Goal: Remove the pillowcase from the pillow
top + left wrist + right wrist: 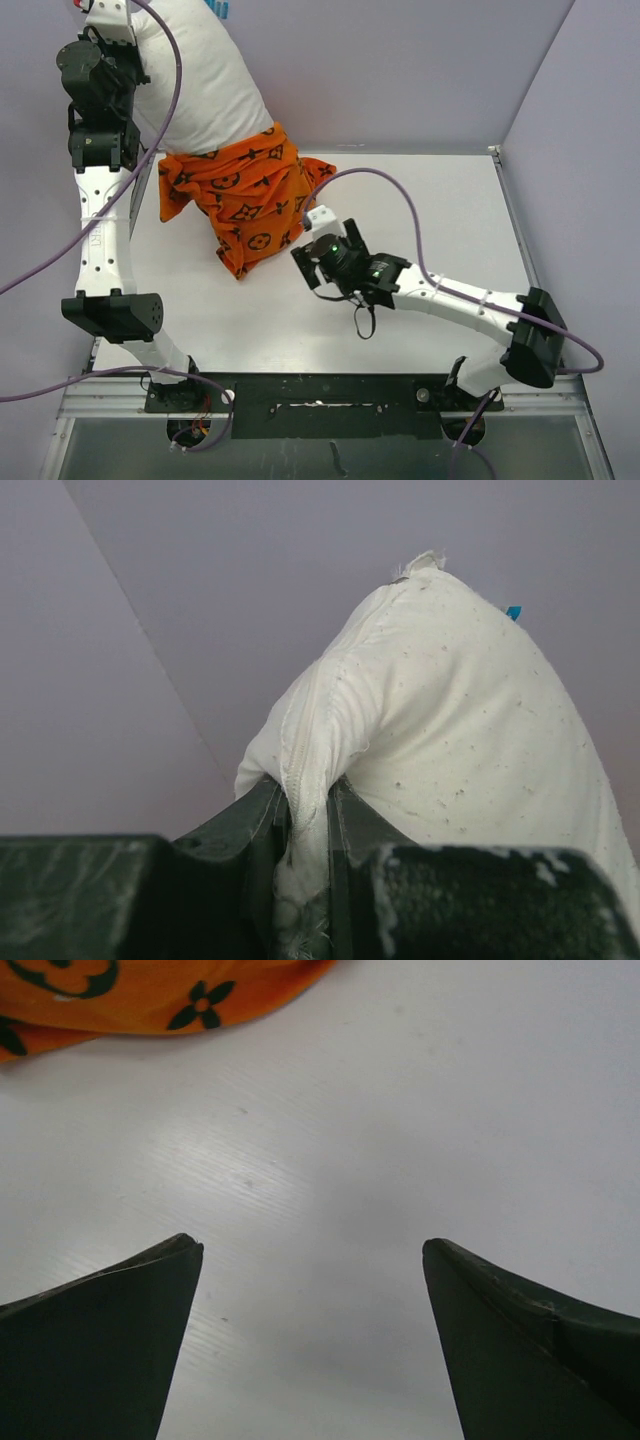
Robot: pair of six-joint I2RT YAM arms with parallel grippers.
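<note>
The off-white pillow (200,85) hangs tilted at the back left, lifted by one corner. My left gripper (112,12) is high at the top left, shut on the pillow's seamed edge; in the left wrist view the gripper (308,805) pinches that seam and the pillow (450,710) bulges beyond it. The orange pillowcase (240,200) with dark flowers is bunched around the pillow's lower end, resting on the table. My right gripper (300,265) is open and empty, low over the table just right of the pillowcase. In the right wrist view the gripper (312,1250) faces bare table and the pillowcase's edge (150,1000) lies ahead, top left.
The white table (420,220) is enclosed by lilac walls (400,70) at the back and sides. A purple cable (400,190) arcs over the right arm. A small blue tag (513,612) sits on the pillow's far side. A metal rail (320,395) runs along the near edge.
</note>
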